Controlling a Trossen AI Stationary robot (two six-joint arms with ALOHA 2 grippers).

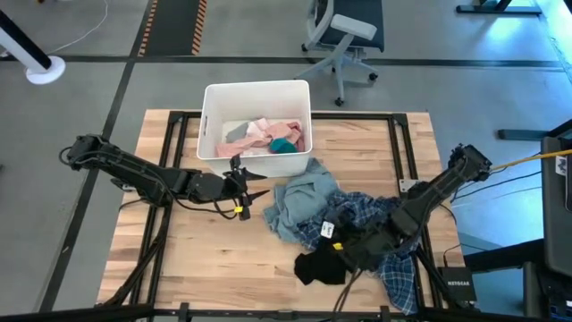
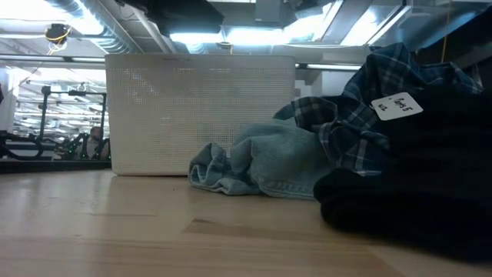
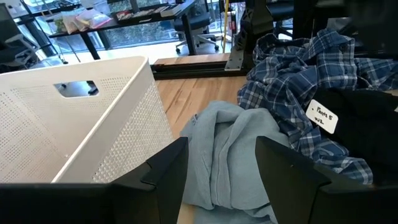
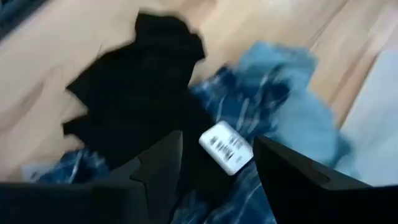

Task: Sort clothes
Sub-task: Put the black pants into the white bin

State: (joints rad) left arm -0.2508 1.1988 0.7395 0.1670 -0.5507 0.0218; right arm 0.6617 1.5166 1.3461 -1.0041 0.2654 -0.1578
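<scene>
A heap of clothes lies on the wooden table right of centre: a grey-blue top (image 1: 304, 199), a blue-white plaid shirt (image 1: 375, 224) with a white tag (image 3: 322, 116), and a black garment (image 1: 320, 266) at its near edge. Pink, pale pink and teal pieces (image 1: 268, 136) lie inside the white bin (image 1: 213, 98). My left gripper (image 1: 259, 192) hovers open between the bin and the grey-blue top (image 3: 227, 155), pointing at the top. My right gripper (image 1: 344, 252) hangs open over the black garment (image 4: 134, 87) and the tag (image 4: 225, 148), slanting down.
The white bin (image 2: 200, 115) stands at the far middle of the table, close to the grey-blue top (image 2: 261, 163). Bare wood lies on the near left (image 1: 197, 259). A black frame runs round the table's edges (image 1: 402, 143). An office chair (image 1: 344, 36) stands beyond the table.
</scene>
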